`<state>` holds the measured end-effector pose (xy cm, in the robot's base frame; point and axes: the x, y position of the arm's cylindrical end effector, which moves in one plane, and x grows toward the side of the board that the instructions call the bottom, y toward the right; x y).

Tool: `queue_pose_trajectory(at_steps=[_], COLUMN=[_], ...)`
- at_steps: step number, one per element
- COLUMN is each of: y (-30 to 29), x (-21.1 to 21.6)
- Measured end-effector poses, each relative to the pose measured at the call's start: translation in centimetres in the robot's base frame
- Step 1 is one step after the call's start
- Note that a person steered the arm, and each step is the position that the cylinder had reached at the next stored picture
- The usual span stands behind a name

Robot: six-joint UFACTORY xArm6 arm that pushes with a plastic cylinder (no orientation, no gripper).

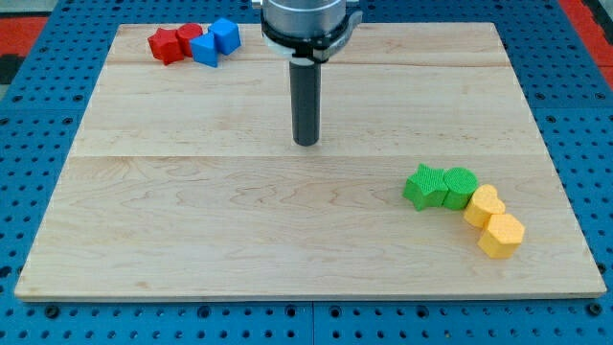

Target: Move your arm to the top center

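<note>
Pincer: none fitted on this arm. It ends in a straight dark rod, so nothing opens, shuts or grips; my tip [306,143] holds nothing and touches no block.

Camera view, the only one:

- Rod hangs upright from a round grey-and-black mount [308,27] at the view's top edge. My tip meets the bench [239,240] a little above the board's middle, close to the left-right centre line.
- Bench is a pale wooden board made of planks running left to right, lying on a blue perforated base [38,316].
- Top centre of the board lies directly above my tip in the view, partly covered by the mount. My tip sits below that zone, with bare wood between it and the top edge.
- Upper left cluster, four blocks touching in a row: red block with a star-like outline [166,45], second red block [190,37] partly behind it, blue block [205,50], blue cube-like block [226,34]. All well apart from my tip, toward the view's top left.
- Lower right cluster, a chain curving down toward the view's right: green star-shaped block [422,187], green rounded block [461,185], yellow block [484,206], yellow hexagon-like block [502,235]. Neighbours touch. This group lies well apart from my tip, toward the view's bottom right.
- Exact shapes of the second red block and upper yellow block cannot be made out.
</note>
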<state>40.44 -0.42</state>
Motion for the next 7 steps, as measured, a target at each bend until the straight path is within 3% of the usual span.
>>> queue_pose_trajectory(at_steps=[4, 7], y=[0.4, 0.5], x=[-9.2, -10.7])
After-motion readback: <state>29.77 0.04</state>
